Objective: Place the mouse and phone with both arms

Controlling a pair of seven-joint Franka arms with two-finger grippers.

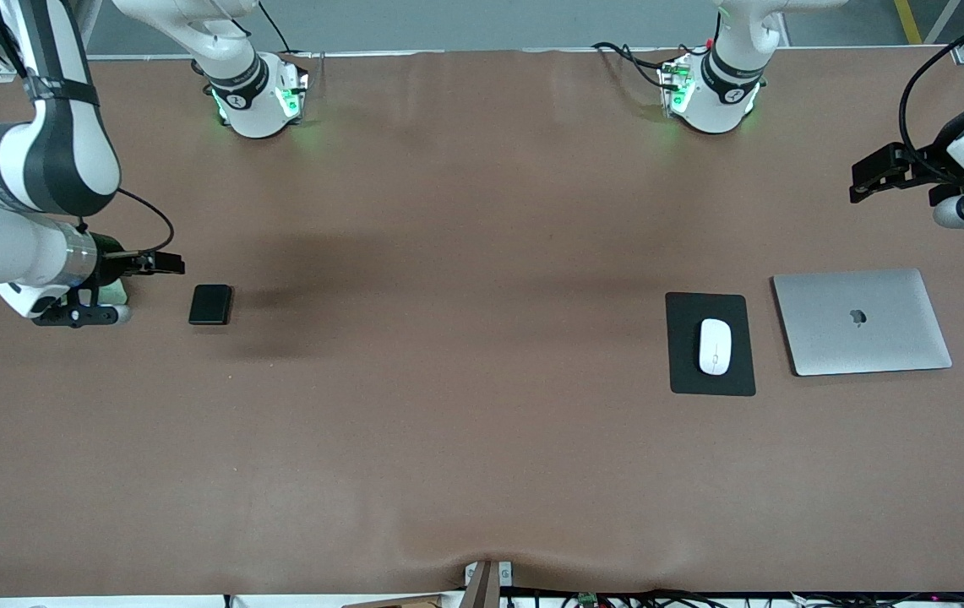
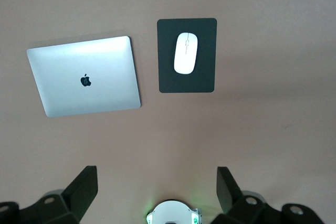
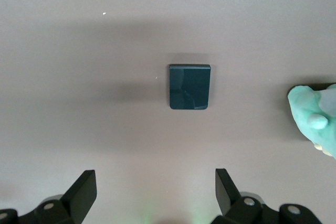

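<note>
The white mouse [image 1: 715, 345] [image 2: 185, 52] lies on a flat black mouse pad [image 1: 684, 371] [image 2: 202, 80] toward the left arm's end of the table. The small black phone [image 1: 210, 304] [image 3: 189, 86] lies flat on the brown table toward the right arm's end. My right gripper [image 1: 164, 263] [image 3: 156, 187] hangs open and empty over the table beside the phone, apart from it. My left gripper [image 1: 868, 179] [image 2: 156, 184] is open and empty over bare table, well apart from the mouse.
A shut silver laptop [image 1: 862, 321] [image 2: 84, 75] lies beside the mouse pad, closer to the table's end. A pale green object [image 1: 114, 291] [image 3: 315, 119] sits under the right wrist beside the phone. Both arm bases [image 1: 258, 97] [image 1: 714, 93] stand at the back edge.
</note>
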